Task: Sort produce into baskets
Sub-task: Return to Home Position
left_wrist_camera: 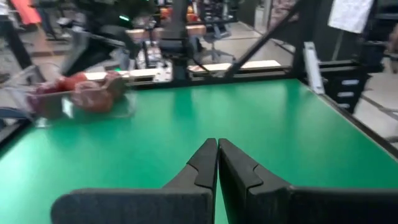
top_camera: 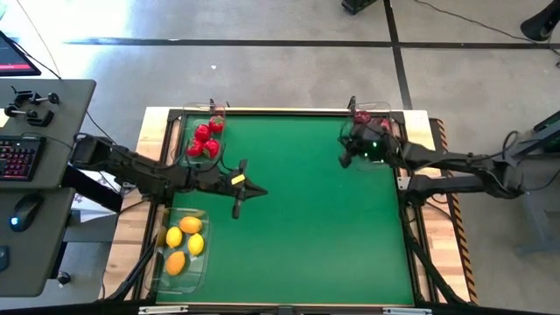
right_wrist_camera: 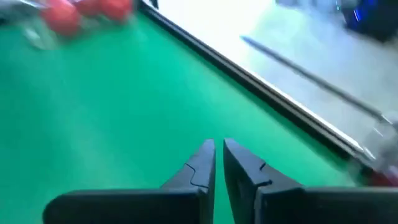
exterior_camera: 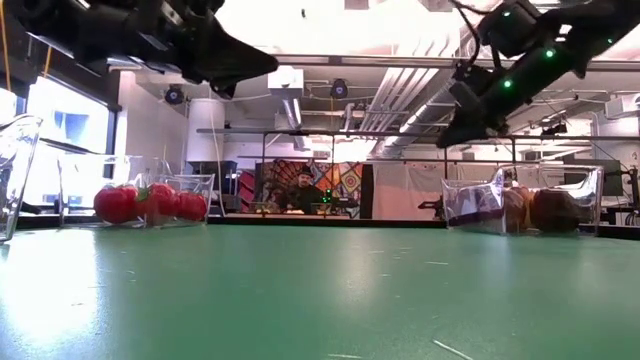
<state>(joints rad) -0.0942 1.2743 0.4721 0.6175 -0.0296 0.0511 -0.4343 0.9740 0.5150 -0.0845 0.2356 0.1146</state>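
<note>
Two closed, empty: left claw (left_wrist_camera: 217, 144), right claw (right_wrist_camera: 219, 145) | round red fruit (exterior_camera: 118, 203) (clear tray (exterior_camera: 80, 188))

Grey concrete floor (top_camera: 262, 70), desk (top_camera: 63, 131) with keyboard (top_camera: 17, 157) alongside

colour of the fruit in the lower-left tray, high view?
Yellow to orange: four lemons in the clear tray. Shows best in the high view.

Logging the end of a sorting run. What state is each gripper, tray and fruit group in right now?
Left gripper: shut, empty, raised over the mat.
Right gripper: shut, empty, raised.
Top-left tray: holds small red fruits.
Top-right tray: holds apples.
Bottom-left tray: holds four lemons.
</note>
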